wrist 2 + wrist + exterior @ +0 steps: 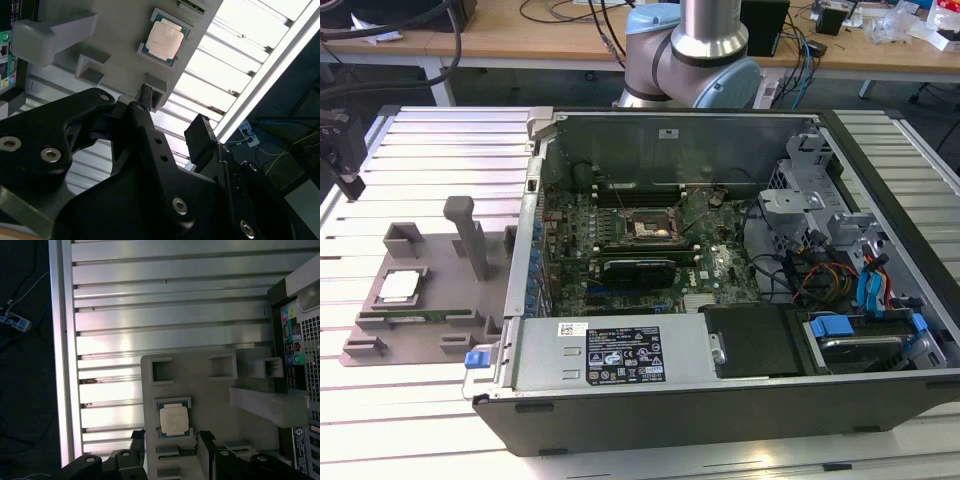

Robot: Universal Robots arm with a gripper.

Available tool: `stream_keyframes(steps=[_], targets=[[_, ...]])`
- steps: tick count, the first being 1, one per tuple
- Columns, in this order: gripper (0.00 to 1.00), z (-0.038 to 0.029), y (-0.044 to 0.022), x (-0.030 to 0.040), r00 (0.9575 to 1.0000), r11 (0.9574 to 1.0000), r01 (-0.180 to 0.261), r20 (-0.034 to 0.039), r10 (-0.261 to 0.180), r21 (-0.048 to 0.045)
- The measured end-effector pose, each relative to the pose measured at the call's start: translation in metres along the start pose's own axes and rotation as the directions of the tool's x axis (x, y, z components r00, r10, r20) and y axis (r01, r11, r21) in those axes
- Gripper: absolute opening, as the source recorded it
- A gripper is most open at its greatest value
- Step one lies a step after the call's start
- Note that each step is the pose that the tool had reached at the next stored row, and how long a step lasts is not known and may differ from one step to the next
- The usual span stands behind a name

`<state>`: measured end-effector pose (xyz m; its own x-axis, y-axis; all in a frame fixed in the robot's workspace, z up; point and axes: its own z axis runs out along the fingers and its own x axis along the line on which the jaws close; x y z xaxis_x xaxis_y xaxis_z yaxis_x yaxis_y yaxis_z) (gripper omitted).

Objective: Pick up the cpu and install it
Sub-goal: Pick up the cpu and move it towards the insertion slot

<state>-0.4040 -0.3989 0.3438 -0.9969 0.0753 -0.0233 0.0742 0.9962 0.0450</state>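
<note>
The cpu [174, 420] is lying flat in a recess of the grey holder [215, 410], which is keeping it square and reachable on the slatted tabletop [440, 150] beside the open computer case [720, 410]. The gripper [172, 440] is hovering over it, its 2 fingers [206, 445] standing apart and empty, apparently spread wide enough to straddle the chip.

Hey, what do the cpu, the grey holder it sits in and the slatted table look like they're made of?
The cpu: metal lid, pale satin sheen; greenish edge, likely circuit board. The grey holder: matte, uniform grey, blocky posts, probably plastic, perhaps printed. The slatted table: bright ribbed profiles with glare, likely aluminium.
</note>
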Motion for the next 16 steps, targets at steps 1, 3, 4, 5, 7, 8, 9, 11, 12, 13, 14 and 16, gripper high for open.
stream_keyframes(steps=[1, 3, 4, 5, 7, 8, 9, 11, 12, 13, 14, 16], targets=[[0.55, 0.0008, 0.0, 0.0, 1.0, 1.0, 0.0, 0.0, 0.0, 0.0], [0.55, 0.0026, -0.0001, 0.0001, 1.0, 1.0, 0.0, 0.0, 0.0, 0.0], [0.55, 0.0034, -0.0001, 0.0001, 1.0, 1.0, 0.0, 0.0, 0.0, 0.0], [0.55, 0.0038, -0.0002, 0.0001, 1.0, 1.0, 0.0, 0.0, 0.0, 0.0], [0.55, 0.005, -0.0002, 0.0001, 1.0, 1.0, 0.0, 0.0, 0.0, 0.0], [0.55, 0.0062, -0.0003, 0.0002, 1.0, 1.0, 0.0, 0.0, 0.0, 0.0], [0.55, 0.0073, -0.0003, 0.0002, 1.0, 1.0, 0.0, 0.0001, 0.0, -0.0001], [0.55, 0.0142, -0.0007, 0.0004, 1.0, 1.0, 0.0, 0.0, 0.0, 0.0], [0.55, 0.0164, -0.0007, 0.0004, 1.0, 1.0, 0.0, 0.0, 0.0, 0.0], [0.55, 0.0251, -0.0011, 0.0006, 1.0, 1.0, 0.0, 0.0, 0.0, 0.0], [0.55, 0.0258, -0.0012, 0.0006, 1.0, 1.0, 0.0, 0.0, 0.0, 0.0], [0.55, 0.0271, -0.0012, 0.0006, 1.0, 1.0, 0.0, 0.0, 0.0, 0.0]])
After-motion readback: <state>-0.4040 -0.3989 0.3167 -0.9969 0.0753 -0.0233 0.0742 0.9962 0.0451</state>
